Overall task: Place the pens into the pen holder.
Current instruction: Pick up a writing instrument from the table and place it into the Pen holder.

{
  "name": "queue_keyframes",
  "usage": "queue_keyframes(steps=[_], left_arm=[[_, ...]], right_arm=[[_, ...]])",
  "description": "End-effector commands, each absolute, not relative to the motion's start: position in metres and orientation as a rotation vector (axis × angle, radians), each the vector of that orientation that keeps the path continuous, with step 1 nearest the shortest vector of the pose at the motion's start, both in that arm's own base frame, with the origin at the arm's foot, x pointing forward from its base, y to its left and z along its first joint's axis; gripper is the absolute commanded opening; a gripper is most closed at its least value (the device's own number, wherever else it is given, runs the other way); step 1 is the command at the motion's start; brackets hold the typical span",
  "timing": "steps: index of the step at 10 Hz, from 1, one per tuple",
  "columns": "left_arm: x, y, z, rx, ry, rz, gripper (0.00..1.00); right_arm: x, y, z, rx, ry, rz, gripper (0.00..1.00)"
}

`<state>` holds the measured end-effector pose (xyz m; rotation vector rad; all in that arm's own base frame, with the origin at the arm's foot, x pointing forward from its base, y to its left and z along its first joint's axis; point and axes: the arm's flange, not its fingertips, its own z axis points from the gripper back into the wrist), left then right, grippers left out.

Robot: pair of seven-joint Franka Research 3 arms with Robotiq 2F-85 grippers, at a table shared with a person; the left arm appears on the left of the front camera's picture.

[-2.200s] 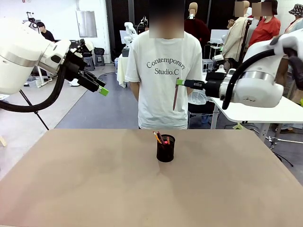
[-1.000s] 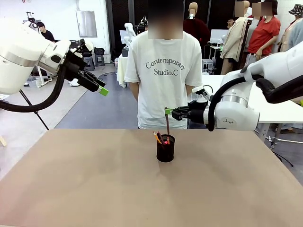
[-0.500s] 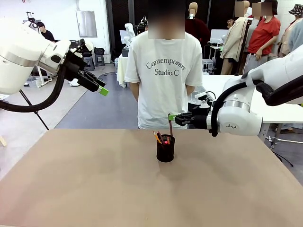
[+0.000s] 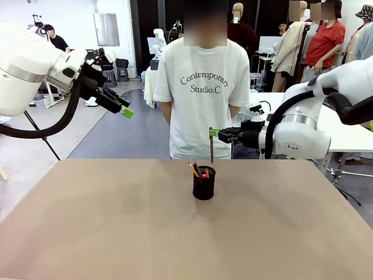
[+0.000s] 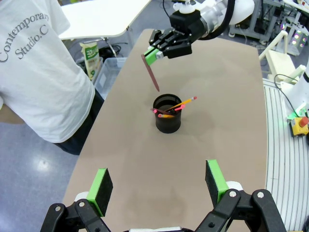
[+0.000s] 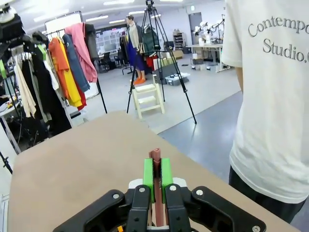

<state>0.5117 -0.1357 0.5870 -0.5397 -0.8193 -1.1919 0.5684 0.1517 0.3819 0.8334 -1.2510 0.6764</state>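
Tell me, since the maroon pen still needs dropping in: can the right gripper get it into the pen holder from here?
Probably yes. The right gripper holds the maroon pen just above the open-topped pen holder, nothing between.

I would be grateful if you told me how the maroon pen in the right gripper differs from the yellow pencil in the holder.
The maroon pen hangs in the air, pinched at its top by the shut right gripper; the yellow pencil already rests inside the pen holder. The maroon pen points nearly straight down with its tip above the holder's rim, while the pencil leans across the rim. Both are thin sticks.
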Motion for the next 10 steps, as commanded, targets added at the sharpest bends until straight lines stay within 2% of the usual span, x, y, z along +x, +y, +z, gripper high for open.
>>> queue_keyframes(steps=[1,6,7,8,10], left_arm=[[0.511,-0.134,0.588,-0.534,-0.822,-1.187,1.00],[0.511,-0.134,0.588,-0.534,-0.822,-1.187,1.00],[0.511,-0.134,0.588,-0.534,-0.822,-1.187,1.00],[0.511,-0.134,0.588,-0.534,-0.822,-1.187,1.00],[0.511,-0.134,0.588,-0.534,-0.822,-1.187,1.00]], right_arm=[[0.552,0.148,0.389,0.902,-1.211,0.663,0.00],[0.545,0.163,0.378,0.912,-1.160,0.707,0.00],[0.548,0.162,0.380,0.928,-1.092,0.677,0.00],[0.546,0.161,0.378,0.900,-1.180,0.698,0.00],[0.546,0.161,0.378,0.900,-1.180,0.698,0.00]])
